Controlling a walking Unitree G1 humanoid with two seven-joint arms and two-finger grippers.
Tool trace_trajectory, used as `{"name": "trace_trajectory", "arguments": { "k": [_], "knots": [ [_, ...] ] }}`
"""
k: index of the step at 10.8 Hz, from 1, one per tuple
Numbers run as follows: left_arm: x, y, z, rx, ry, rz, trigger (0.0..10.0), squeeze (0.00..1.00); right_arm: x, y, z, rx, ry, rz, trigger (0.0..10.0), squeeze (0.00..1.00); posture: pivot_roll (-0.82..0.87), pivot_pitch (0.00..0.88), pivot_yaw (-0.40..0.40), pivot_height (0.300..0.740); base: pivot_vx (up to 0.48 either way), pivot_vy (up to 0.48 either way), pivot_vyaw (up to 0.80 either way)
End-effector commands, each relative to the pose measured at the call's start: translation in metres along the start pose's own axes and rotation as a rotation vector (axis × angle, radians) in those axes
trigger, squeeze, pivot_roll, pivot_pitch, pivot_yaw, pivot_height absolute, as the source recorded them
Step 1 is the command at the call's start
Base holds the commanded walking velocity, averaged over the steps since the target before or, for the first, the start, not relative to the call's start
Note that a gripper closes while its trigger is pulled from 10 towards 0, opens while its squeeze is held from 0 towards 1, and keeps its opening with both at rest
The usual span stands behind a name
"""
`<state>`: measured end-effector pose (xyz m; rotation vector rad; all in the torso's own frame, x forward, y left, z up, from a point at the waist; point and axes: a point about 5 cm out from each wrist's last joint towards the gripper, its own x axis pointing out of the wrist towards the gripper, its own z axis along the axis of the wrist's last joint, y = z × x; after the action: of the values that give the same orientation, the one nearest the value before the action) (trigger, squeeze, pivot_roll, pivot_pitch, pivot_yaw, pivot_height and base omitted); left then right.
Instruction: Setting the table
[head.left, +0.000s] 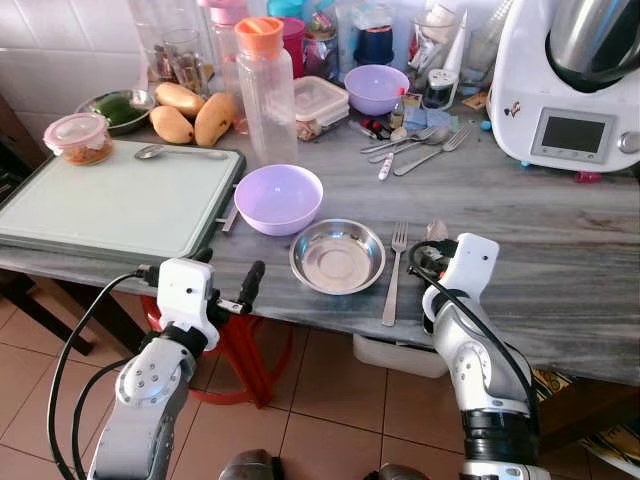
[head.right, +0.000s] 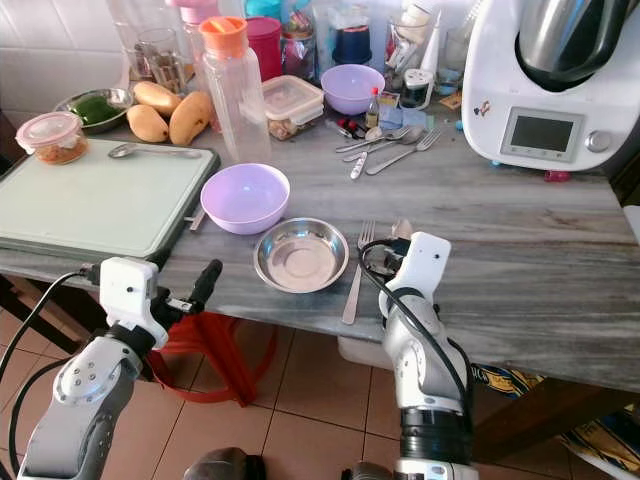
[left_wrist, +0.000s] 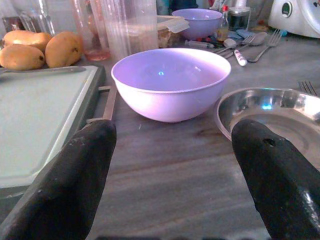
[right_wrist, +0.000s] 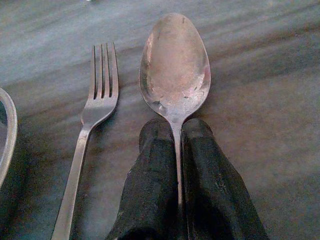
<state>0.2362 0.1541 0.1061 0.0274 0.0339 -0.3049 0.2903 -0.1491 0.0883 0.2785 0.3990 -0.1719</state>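
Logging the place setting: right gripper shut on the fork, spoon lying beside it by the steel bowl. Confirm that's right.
Swapped. The right wrist view shows the right gripper shut on the spoon, while the fork lies free beside it, near the steel bowl.

Steel bowl (head.left: 337, 256) at counter's (head.left: 560, 240) front edge, purple bowl (head.left: 278, 198) behind-left, fork (head.left: 394, 272) right, spoon (right_wrist: 175, 70) right of fork, cutting board (head.left: 110, 205) far left.
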Motion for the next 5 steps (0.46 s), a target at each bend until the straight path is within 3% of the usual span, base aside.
{"name": "trace_trajectory", "arguments": {
  "k": [1,5],
  "knots": [
    [0.0015,0.0,0.0018,0.005,0.0,-0.006,10.0,0.0,0.0007,0.0058,-0.0014,0.016,0.019,0.009,10.0,0.0,0.04,0.0,0.039,0.74,0.0,0.0,0.0],
    [0.0011,-0.0029,0.0005,0.0,0.005,-0.014,10.0,0.0,0.0045,0.0074,-0.0028,-0.019,0.037,-0.004,10.0,0.0,0.04,0.0,0.034,0.74,0.0,0.0,0.0]
  ]
}}
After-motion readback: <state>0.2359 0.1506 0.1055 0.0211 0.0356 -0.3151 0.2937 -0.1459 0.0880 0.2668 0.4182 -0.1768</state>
